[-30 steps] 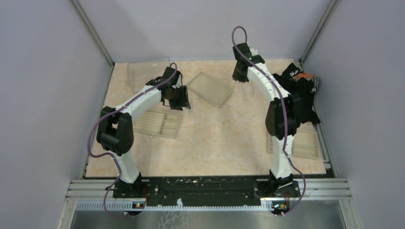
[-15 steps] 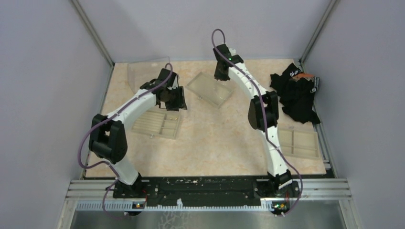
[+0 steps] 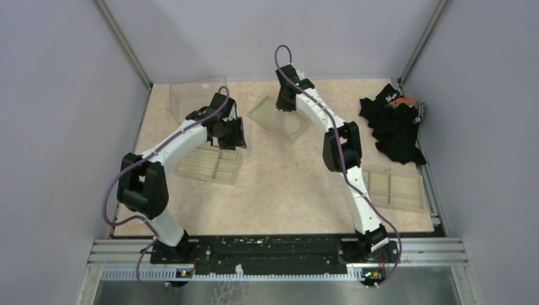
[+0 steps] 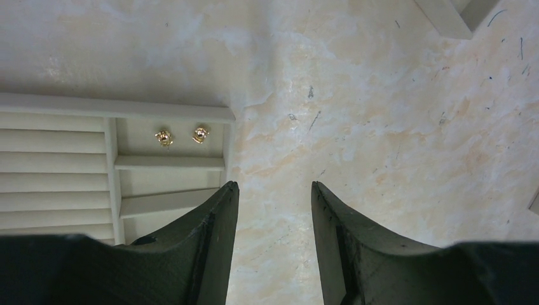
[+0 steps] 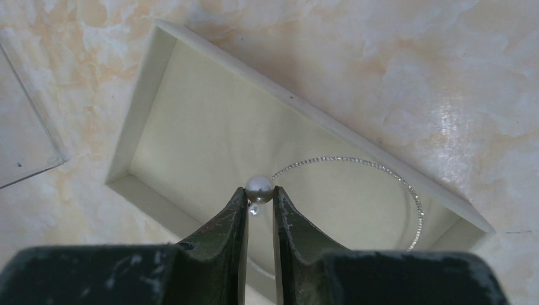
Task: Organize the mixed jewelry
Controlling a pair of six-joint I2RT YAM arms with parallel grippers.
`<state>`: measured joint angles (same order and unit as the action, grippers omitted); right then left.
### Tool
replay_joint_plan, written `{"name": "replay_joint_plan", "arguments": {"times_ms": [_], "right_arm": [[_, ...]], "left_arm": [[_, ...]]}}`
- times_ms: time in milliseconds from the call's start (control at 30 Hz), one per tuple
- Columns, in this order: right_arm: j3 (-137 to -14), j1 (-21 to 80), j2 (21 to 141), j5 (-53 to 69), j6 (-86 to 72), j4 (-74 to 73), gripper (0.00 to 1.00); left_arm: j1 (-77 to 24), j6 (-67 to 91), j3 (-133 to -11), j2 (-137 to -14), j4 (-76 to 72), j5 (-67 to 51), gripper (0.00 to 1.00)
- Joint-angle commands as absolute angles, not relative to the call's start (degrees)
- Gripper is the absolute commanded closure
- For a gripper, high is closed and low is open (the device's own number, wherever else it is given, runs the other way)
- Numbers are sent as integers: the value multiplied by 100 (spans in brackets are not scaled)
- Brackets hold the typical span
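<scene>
Right gripper point(image 5: 259, 194) leftward, pearl point(image 5: 259, 187) over tray point(image 5: 145, 95)

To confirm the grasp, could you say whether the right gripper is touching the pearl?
Touching: the right wrist view shows the pearl pinched between the right gripper's fingertips.

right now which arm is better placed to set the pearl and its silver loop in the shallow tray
Right: the right gripper pinches the pearl attached to the silver loop above the shallow tray. The left gripper hangs open and empty by the compartmented tray.
</scene>
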<state>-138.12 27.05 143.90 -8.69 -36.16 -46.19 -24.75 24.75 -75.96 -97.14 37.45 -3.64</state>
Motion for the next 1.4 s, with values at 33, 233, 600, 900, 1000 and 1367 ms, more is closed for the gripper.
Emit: {"name": "replay_joint_plan", "arguments": {"times_ms": [33, 233, 600, 900, 1000, 1367], "right_arm": [[-14304, 2759, 14589, -616, -3842, -4250, 100], [-14354, 2829, 14793, -523, -3950, -4143, 100], [-14368, 2848, 14608, -553, -3767, -4043, 69], [-14084, 2760, 13254, -972, -3165, -4176, 41], [-13267, 2664, 12374, -1332, -2853, -4212, 41], [-7763, 564, 7734, -1281, -2873, -4102, 41]], "left_arm": [[-2476, 2413, -7577, -9529, 3872, -204, 47], [-2478, 2366, -7597, -9537, 3919, -146, 47], [-2474, 2303, -7662, -9569, 3974, -53, 46], [-2474, 2321, -8079, -9689, 3905, -130, 42], [-2478, 2331, -8309, -9721, 3883, -233, 41], [-2586, 2449, -8727, -9837, 3711, -781, 33]]}}
